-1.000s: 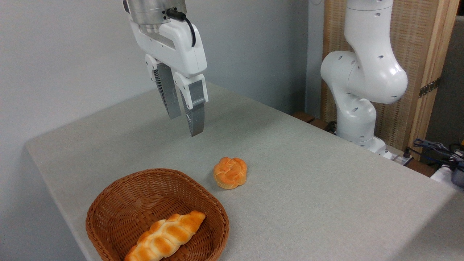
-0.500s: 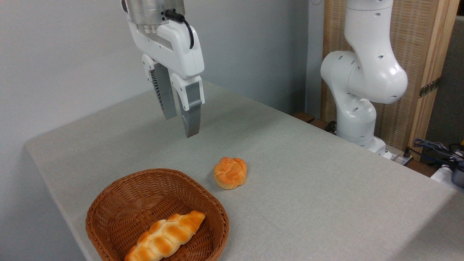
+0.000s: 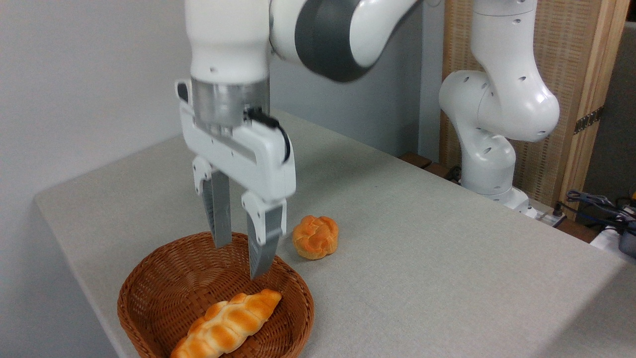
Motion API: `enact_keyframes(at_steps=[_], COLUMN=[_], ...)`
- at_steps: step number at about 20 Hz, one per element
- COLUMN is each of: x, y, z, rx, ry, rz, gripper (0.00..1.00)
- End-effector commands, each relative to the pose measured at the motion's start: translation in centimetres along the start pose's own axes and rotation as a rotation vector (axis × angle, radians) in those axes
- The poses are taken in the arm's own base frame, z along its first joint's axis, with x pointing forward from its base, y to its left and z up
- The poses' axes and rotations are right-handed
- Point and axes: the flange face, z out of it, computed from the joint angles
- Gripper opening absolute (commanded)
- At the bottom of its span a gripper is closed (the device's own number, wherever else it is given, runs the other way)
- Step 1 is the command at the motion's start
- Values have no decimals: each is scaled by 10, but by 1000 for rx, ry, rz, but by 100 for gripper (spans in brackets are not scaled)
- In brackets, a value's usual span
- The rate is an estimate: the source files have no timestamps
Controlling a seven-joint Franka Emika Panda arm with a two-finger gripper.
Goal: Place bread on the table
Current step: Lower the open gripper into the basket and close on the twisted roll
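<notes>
Pincer (image 3: 242,258) spread apart and empty above basket (image 3: 149,293), bread (image 3: 228,324) lying inside basket at its front, round bun (image 3: 315,237) on counter (image 3: 447,258) beside basket.

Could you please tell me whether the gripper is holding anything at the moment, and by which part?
Nothing is held: the gripper hangs open and empty over the brown wicker basket, above the long braided golden loaf.

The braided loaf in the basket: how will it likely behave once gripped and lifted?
The bread looks long against the open gripper, so an off-centre pinch would probably tip it. Its glossy, ridged crust suggests fair grip. It leans on the basket wall and may drag.
</notes>
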Motion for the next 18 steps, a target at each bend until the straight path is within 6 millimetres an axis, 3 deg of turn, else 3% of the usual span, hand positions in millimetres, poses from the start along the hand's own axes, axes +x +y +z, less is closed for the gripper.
enact_keyframes(at_steps=[1, 15, 16, 17, 18], x=[9, 19, 20, 20, 20], y=[-9, -12, -11, -11, -10], z=[42, 113, 117, 116, 116], rx=[1, -24, -29, -32, -44], ry=[2, -25, -28, -24, -14], rz=[-27, -59, -59, -58, -61], gripper=[100, 98, 84, 50, 33])
